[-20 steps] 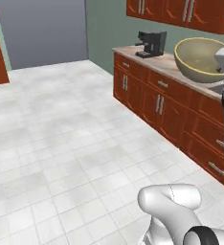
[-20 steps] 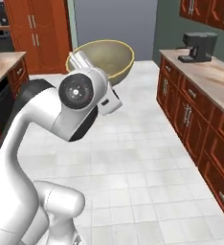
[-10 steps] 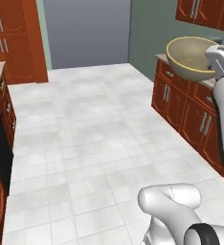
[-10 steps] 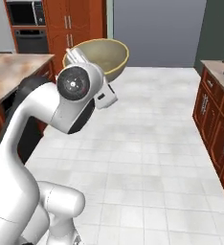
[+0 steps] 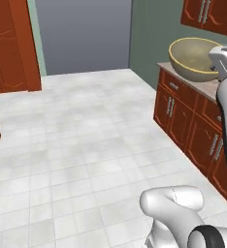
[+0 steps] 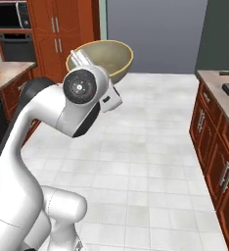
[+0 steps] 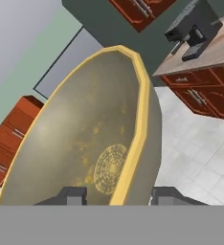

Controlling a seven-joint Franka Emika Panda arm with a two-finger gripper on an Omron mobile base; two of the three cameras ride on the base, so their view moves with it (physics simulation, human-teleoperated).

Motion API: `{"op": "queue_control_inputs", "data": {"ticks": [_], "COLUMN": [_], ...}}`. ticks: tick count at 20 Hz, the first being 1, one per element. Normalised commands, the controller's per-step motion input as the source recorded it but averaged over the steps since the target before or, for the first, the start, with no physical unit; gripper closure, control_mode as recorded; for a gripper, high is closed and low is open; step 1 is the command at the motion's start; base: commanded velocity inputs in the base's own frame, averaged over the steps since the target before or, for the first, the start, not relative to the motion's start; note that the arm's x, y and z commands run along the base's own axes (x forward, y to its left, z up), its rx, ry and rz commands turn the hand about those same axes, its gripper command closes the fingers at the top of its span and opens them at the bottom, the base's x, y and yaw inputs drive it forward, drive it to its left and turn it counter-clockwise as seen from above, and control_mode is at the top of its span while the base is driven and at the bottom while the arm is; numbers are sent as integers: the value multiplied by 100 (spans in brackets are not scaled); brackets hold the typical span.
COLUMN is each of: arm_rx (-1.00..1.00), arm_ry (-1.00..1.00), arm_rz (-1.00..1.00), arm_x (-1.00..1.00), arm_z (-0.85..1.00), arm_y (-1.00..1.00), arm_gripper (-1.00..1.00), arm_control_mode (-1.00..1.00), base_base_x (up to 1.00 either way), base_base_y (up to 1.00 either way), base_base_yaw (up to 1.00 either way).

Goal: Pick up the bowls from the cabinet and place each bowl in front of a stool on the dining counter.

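Olive-tan round bowl with pale yellow rim (image 7: 90, 143) tilted, mouth facing sideways; rim wall pinched between the two dark fingertips (image 7: 72, 195) of the gripper (image 7: 117, 196), clamped on it.

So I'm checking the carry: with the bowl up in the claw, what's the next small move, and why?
Probably keep the claw clamped and let the base turn on. The olive-tan bowl is held by its rim, one fingertip on each side, high over bare floor, and no stool is in sight.

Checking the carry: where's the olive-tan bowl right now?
The olive-tan bowl is held in the gripper, a fingertip on each side of its yellow rim, raised at the arm's end above the white tile floor.
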Motion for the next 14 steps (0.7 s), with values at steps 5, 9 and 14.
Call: {"op": "queue_control_inputs", "data": {"ticks": [5, 9, 14], "arm_rx": [0, 0, 0], "arm_ry": [0, 0, 0], "arm_rz": [0, 0, 0], "arm_x": [0, 0, 0], "arm_z": [0, 0, 0], "arm_y": [0, 0, 0], "arm_gripper": [100, 100, 100], "arm_control_mode": [100, 100, 100], "base_base_x": [100, 100, 100], "base_base_y": [0, 7, 16], "base_base_yaw": [3, 2, 7]}}
